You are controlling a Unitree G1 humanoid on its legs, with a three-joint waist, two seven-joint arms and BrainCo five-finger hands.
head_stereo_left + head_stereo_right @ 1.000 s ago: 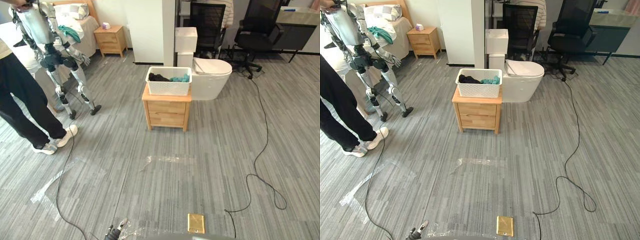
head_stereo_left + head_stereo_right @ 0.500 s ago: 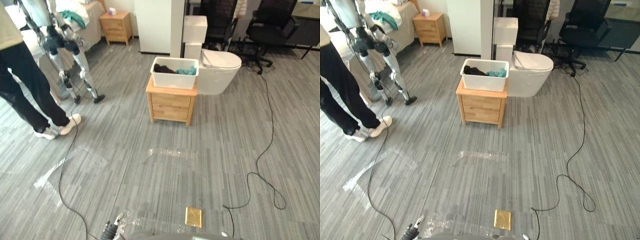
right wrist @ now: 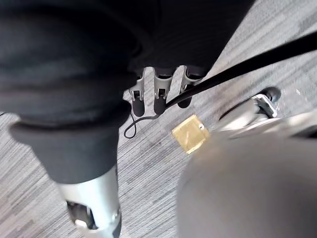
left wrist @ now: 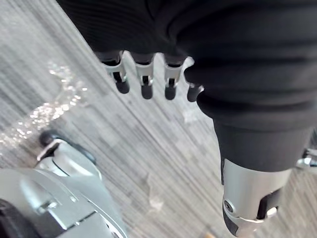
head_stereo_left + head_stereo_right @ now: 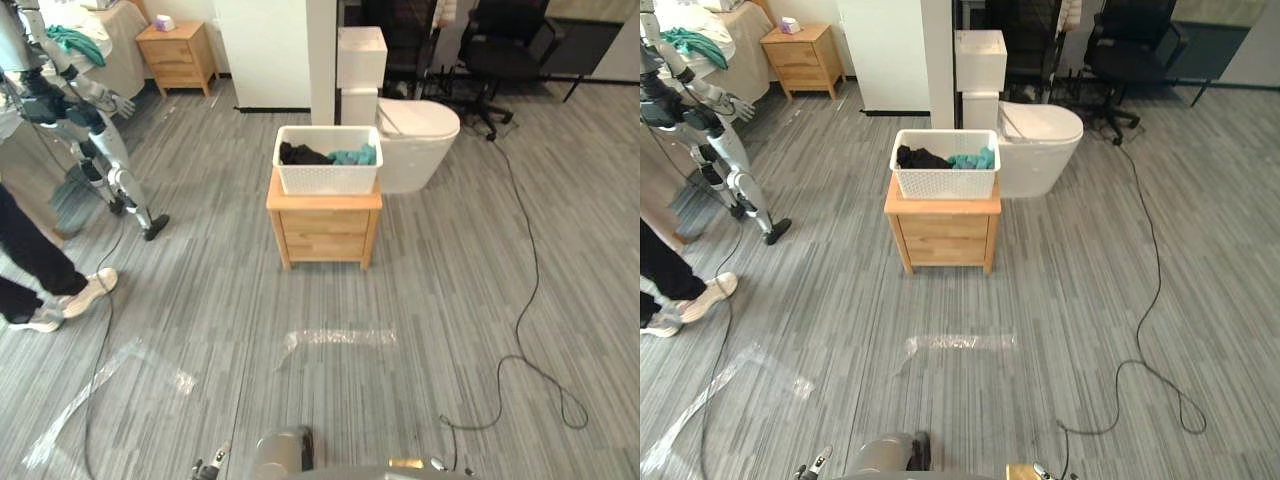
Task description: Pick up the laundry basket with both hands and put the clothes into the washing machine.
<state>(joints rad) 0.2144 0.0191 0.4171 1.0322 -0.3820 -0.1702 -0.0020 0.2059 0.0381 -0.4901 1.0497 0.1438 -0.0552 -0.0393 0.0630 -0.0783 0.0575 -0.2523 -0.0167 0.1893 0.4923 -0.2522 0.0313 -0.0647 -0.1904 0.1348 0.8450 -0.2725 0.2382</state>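
A white laundry basket (image 5: 327,172) holding dark and teal clothes (image 5: 330,155) stands on a small wooden nightstand (image 5: 323,228), some way ahead of me across the floor. Right behind it sits a white toilet-shaped unit (image 5: 418,140) with a white box (image 5: 360,55) at its back. My left hand (image 4: 144,79) hangs over the grey floor, fingers straight, thumb (image 4: 247,198) apart, holding nothing. My right hand (image 3: 158,94) also hangs low over the floor, fingers relaxed and empty. Both hands are far from the basket.
Another humanoid robot (image 5: 60,100) on a stand and a person's legs (image 5: 40,285) are at the left. A second nightstand (image 5: 178,55) and a bed stand at the back left, office chairs (image 5: 500,50) at the back right. Clear tape (image 5: 335,337) marks the floor; a brass floor plate (image 3: 189,133) lies near my feet.
The whole picture has shifted, so the camera has moved. The basket stays on the nightstand. The person's legs now show further to the left.
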